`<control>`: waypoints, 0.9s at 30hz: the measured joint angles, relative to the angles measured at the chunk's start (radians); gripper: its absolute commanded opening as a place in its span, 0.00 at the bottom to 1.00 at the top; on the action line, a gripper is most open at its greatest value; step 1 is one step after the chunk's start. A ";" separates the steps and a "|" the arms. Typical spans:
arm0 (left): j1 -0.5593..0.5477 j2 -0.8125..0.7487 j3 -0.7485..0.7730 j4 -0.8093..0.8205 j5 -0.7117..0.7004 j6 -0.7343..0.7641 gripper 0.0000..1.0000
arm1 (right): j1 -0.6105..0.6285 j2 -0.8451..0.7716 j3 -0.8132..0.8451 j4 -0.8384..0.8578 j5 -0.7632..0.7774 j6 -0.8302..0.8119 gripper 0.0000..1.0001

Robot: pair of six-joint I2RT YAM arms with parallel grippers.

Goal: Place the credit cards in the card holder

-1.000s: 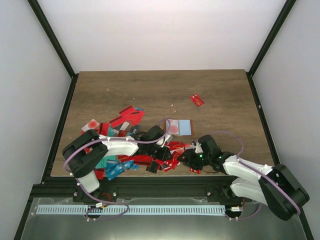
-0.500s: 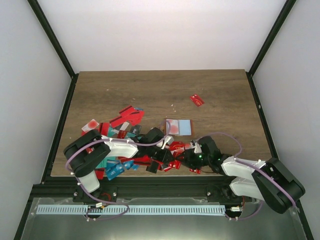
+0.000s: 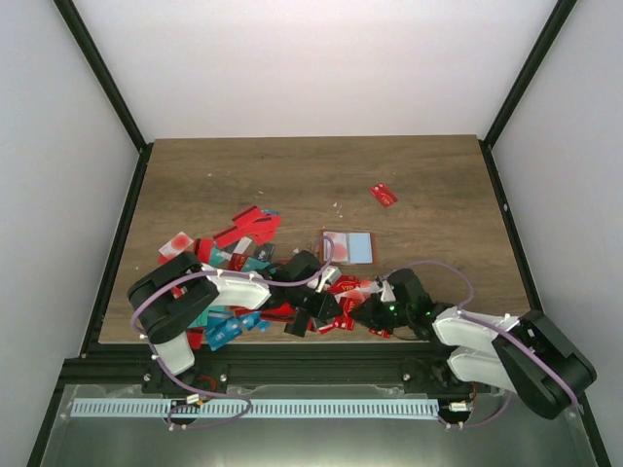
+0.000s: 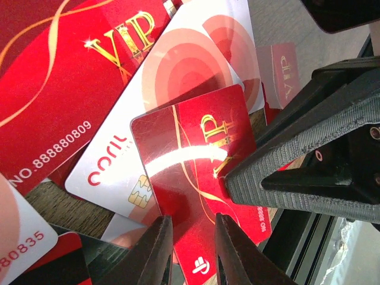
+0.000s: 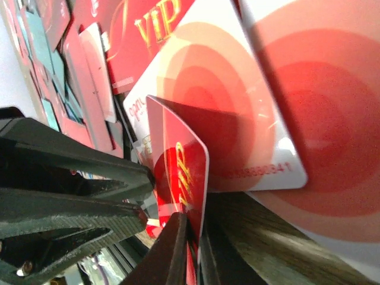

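Observation:
Many credit cards (image 3: 243,238), mostly red, lie heaped at the front left of the table. The card holder (image 3: 348,247) lies open just behind the grippers, pale blue inside, with a red-circle card on its left half. My right gripper (image 5: 193,228) is shut on a red VIP card (image 5: 187,172) and holds it on edge over the pile. In the left wrist view that card (image 4: 190,154) faces me. My left gripper (image 4: 191,222) has its jaws slightly apart against the card's face, with nothing between them. In the top view the left gripper (image 3: 326,302) and the right gripper (image 3: 362,309) meet tip to tip.
One red card (image 3: 384,195) lies alone at the back right. White cards with red circles (image 4: 196,59) and other red VIP cards (image 4: 65,71) lie under the held card. The table's front rail (image 3: 321,355) runs close below both grippers.
Both grippers have stayed together over the front of the pile. The left gripper has shifted slightly right and nearer. The right arm has settled a little lower.

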 measured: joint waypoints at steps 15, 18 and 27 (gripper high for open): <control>0.004 -0.102 0.000 -0.121 -0.121 -0.019 0.23 | 0.000 -0.103 0.112 -0.257 0.023 -0.130 0.01; 0.016 -0.164 0.000 -0.154 -0.150 -0.023 0.24 | 0.000 -0.134 0.144 -0.331 0.028 -0.164 0.01; 0.098 -0.363 -0.001 -0.222 -0.187 -0.014 0.28 | -0.047 -0.193 0.265 -0.418 0.015 -0.272 0.01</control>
